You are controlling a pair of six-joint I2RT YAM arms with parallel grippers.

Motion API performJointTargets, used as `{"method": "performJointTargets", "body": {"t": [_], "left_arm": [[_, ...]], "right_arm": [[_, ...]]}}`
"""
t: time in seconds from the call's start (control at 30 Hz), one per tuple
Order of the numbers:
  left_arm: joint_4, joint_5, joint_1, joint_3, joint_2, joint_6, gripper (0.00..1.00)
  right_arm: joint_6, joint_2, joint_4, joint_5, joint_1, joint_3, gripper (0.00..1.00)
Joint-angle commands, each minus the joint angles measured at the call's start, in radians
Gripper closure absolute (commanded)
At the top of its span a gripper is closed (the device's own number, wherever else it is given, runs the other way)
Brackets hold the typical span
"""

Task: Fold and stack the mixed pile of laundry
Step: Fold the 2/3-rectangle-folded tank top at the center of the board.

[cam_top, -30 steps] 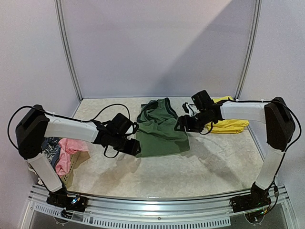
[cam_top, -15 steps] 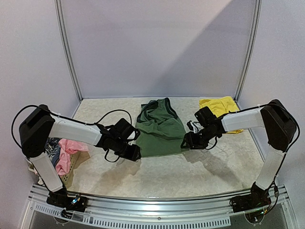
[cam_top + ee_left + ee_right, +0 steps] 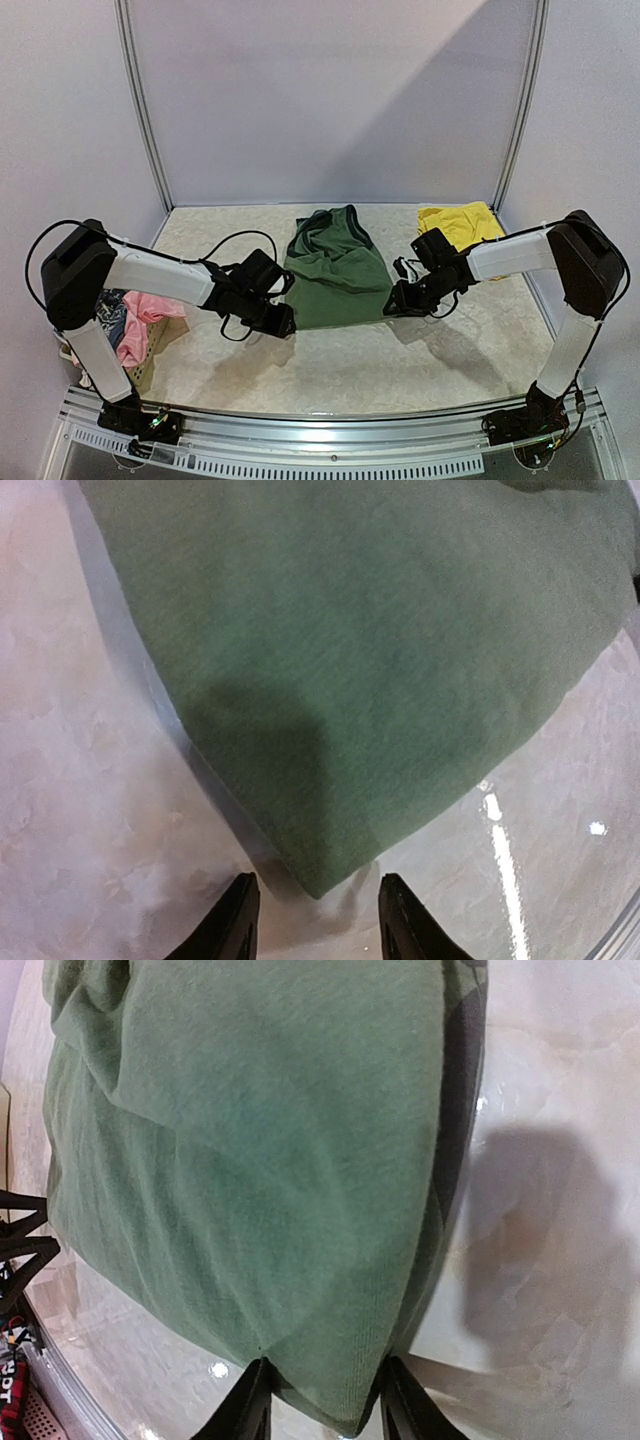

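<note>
An olive-green sleeveless top (image 3: 335,275) lies spread on the table's middle. My left gripper (image 3: 283,322) is open at its near left corner. In the left wrist view the top (image 3: 380,630) ends in a corner just ahead of the gap between the spread fingers of that gripper (image 3: 315,920). My right gripper (image 3: 393,303) is open at the near right corner. In the right wrist view the top's (image 3: 250,1160) corner lies between the fingers of that gripper (image 3: 320,1400). Yellow shorts (image 3: 460,225) lie at the back right. A pink piece (image 3: 140,320) and a blue-grey patterned piece (image 3: 108,310) sit at the left.
A pale basket (image 3: 150,370) stands at the table's left edge under the pink piece. Grey walls and metal posts (image 3: 145,110) close the back and sides. A metal rail (image 3: 320,440) runs along the near edge.
My right gripper moved from the top's upper right edge down to its near right corner. My left gripper shifted slightly toward the near left corner.
</note>
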Motion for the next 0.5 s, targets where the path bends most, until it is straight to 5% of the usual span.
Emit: {"method": "performJointTargets", "body": {"t": [0.0, 0.23, 0.47], "left_arm": [[0.009, -0.008, -0.015, -0.01, 0.033, -0.007, 0.58], [0.012, -0.016, -0.017, 0.006, 0.062, -0.005, 0.62], [0.013, -0.012, -0.024, 0.018, 0.084, -0.005, 0.8]], "right_arm": [[0.002, 0.015, -0.012, -0.006, 0.003, -0.031, 0.66], [-0.001, 0.028, -0.02, 0.024, 0.003, -0.018, 0.77], [-0.009, 0.038, -0.025, 0.025, 0.003, -0.007, 0.91]]}}
